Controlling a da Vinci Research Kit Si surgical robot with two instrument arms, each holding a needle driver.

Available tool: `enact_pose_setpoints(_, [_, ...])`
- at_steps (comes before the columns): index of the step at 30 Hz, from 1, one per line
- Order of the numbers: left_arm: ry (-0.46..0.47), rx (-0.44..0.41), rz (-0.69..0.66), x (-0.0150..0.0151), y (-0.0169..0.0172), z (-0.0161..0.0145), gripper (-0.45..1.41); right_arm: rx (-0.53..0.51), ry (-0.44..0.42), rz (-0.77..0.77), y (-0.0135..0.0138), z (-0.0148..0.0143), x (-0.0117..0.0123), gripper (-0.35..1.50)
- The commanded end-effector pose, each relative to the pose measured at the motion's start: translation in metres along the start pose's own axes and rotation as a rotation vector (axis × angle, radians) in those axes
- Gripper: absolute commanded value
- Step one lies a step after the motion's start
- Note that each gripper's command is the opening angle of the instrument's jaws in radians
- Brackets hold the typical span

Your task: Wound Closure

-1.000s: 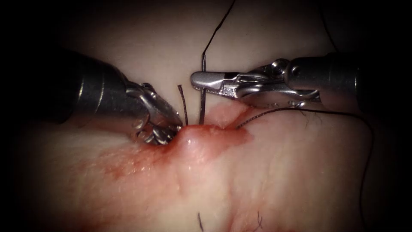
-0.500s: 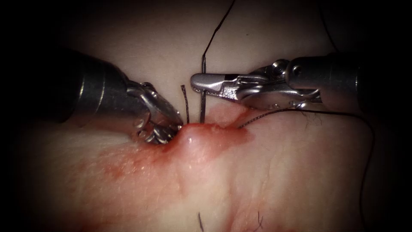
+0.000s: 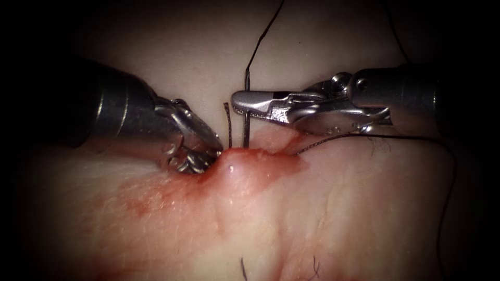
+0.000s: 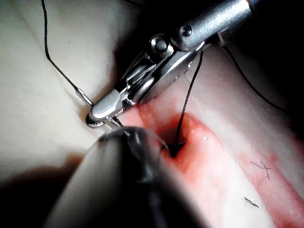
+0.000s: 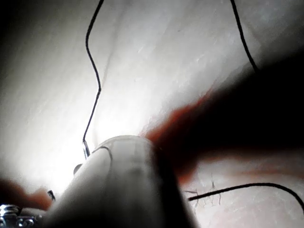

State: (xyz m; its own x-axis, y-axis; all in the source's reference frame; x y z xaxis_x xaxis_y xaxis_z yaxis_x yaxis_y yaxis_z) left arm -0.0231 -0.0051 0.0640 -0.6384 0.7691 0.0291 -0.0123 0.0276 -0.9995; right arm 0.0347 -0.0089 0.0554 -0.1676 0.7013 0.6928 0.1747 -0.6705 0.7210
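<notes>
The tissue (image 3: 271,218) is lying bunched at the cut. The left tool (image 3: 211,153) is pinching it there, jaws clamped. The right tool (image 3: 245,102) is gripping the needle (image 3: 246,125) near its thread (image 3: 263,36) end, its lower part sunk in the tissue.

Surgical training bench: pale tissue (image 3: 323,208) slab, cut smeared with red fluid (image 3: 156,195), dark thread (image 3: 263,36).

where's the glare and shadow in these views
Endoscope view: light pools on the tissue mid-frame, edges dark; glare on the right tool, shut on the needle near its thread end, needle entering the tissue; left tool against the tissue, its hold unclear. Left wrist view: left shaft shadowed. Right wrist view: strong glare on tissue.
</notes>
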Motion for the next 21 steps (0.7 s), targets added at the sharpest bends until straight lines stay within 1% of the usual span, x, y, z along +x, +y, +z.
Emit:
enact_pose_setpoints(1, [0.0, 0.0, 0.001, 0.0004, -0.0005, 0.0003, -0.45, 0.002, 0.0, 0.006, 0.0, 0.001, 0.0002, -0.35])
enact_pose_setpoints(21, [-0.001, 0.0, 0.001, 0.0003, -0.0005, 0.0003, -0.45, 0.027, 0.001, 0.078, -0.0005, 0.0013, -0.0006, -0.35])
